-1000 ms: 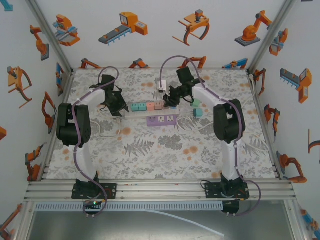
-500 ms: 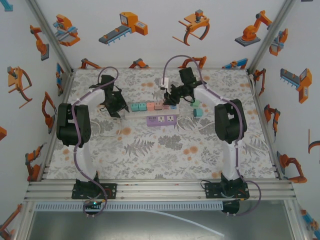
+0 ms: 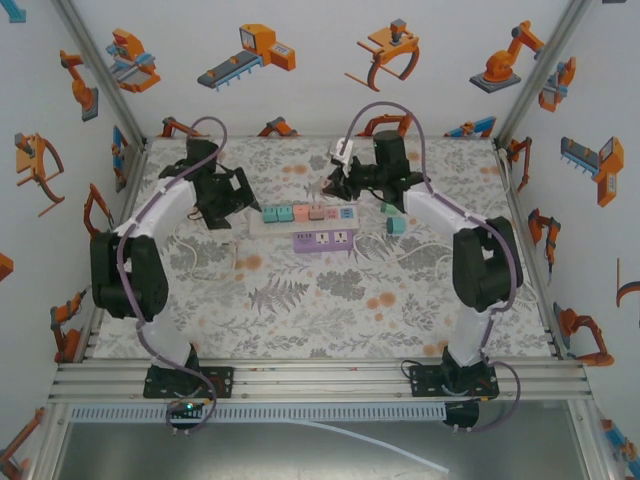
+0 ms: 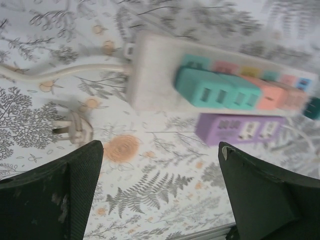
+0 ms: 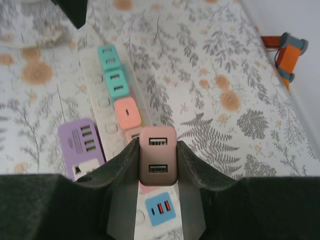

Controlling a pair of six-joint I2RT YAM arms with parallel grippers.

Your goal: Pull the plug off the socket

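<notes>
The white socket strip (image 5: pixel 104 102) lies on the patterned table with teal, salmon, pink and blue adapters in its row. My right gripper (image 5: pixel 157 150) is shut on a brownish-pink USB plug (image 5: pixel 157 162), held above the strip with its prongs clear of the sockets. In the top view the right gripper (image 3: pixel 338 183) hovers over the strip's (image 3: pixel 262 222) far right end. My left gripper (image 4: pixel 159 147) stands open with nothing between its fingers, raised beside the strip's (image 4: pixel 150 75) cord end. In the top view the left gripper (image 3: pixel 232 200) is just left of the strip.
A purple power strip (image 3: pixel 325 240) lies just in front of the white one. Two teal adapters (image 3: pixel 395 215) sit to the right. A loose white cord plug (image 4: pixel 75 129) rests on the table near the left gripper. Enclosure walls stand on three sides.
My left gripper has opened and drawn back from the strip's left end. My right gripper has lifted toward the back with the plug in it, off the strip.
</notes>
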